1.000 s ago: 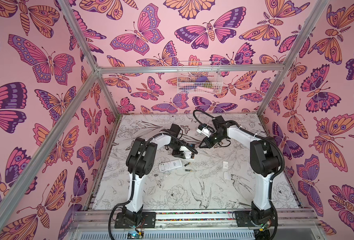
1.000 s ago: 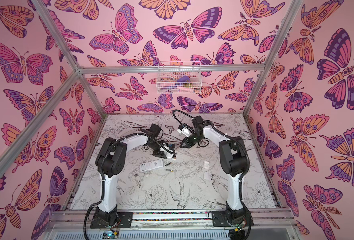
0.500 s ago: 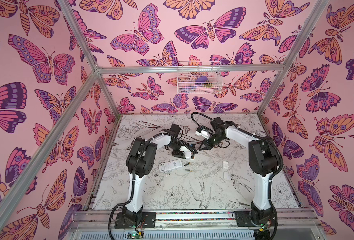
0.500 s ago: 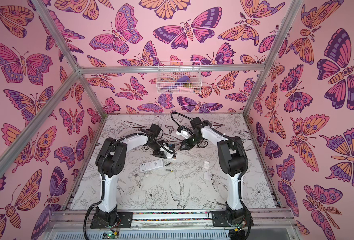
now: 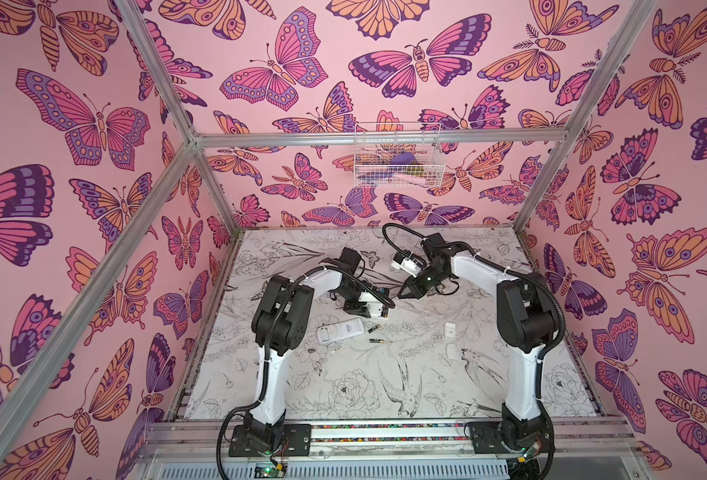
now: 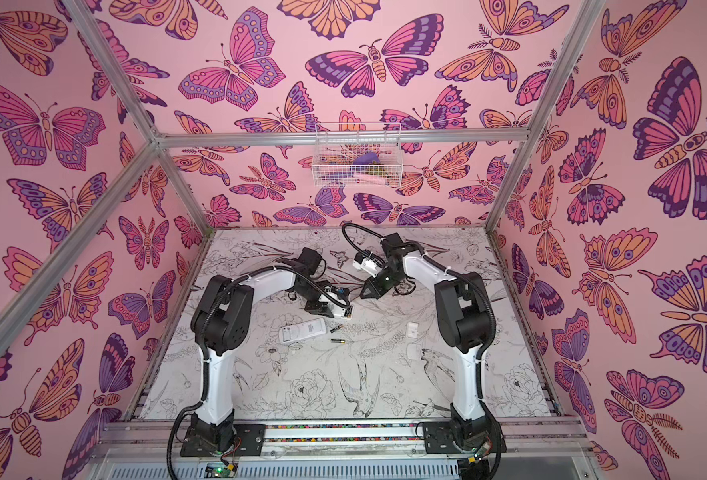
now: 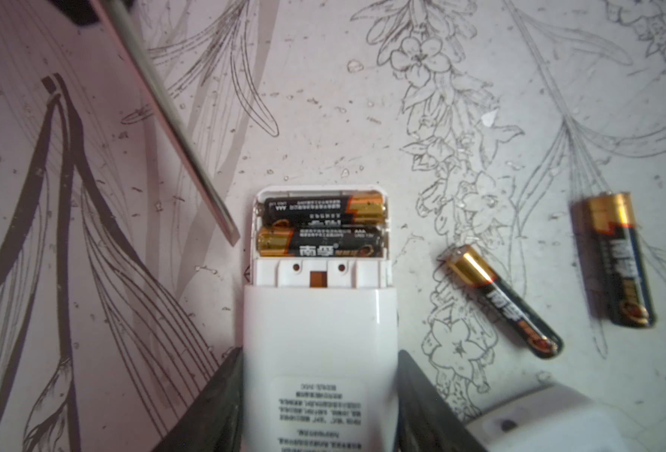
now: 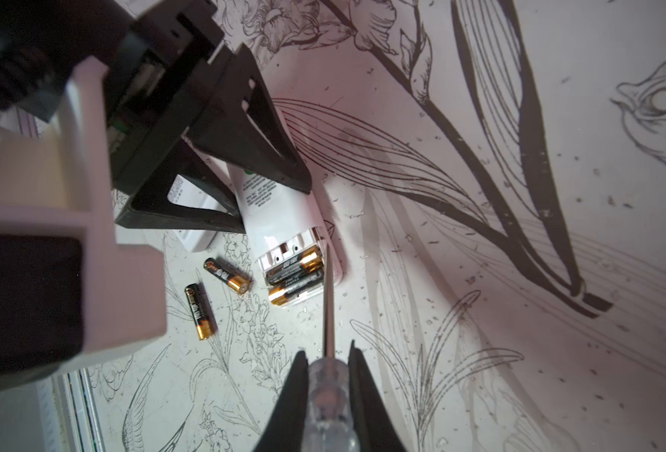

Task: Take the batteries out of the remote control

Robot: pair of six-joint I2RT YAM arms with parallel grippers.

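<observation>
1. Two batteries [image 7: 323, 227] lie side by side in the remote [image 7: 319, 332] clamped in my left gripper [image 7: 317, 352].
2. The tip of my screwdriver [image 8: 328, 297] sits just beside that compartment.
3. Two loose batteries [image 7: 503, 301] lie on the table [image 7: 441, 98], right of a second remote [image 5: 340, 331].

Floral table [image 5: 426, 386], remote [image 5: 340, 331], two batteries [image 5: 376, 340]

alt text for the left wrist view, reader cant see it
The left gripper holds a white remote whose open compartment has two batteries in it. Two loose batteries lie beside it on the patterned table, and a screwdriver ends near the compartment's other side.
</observation>
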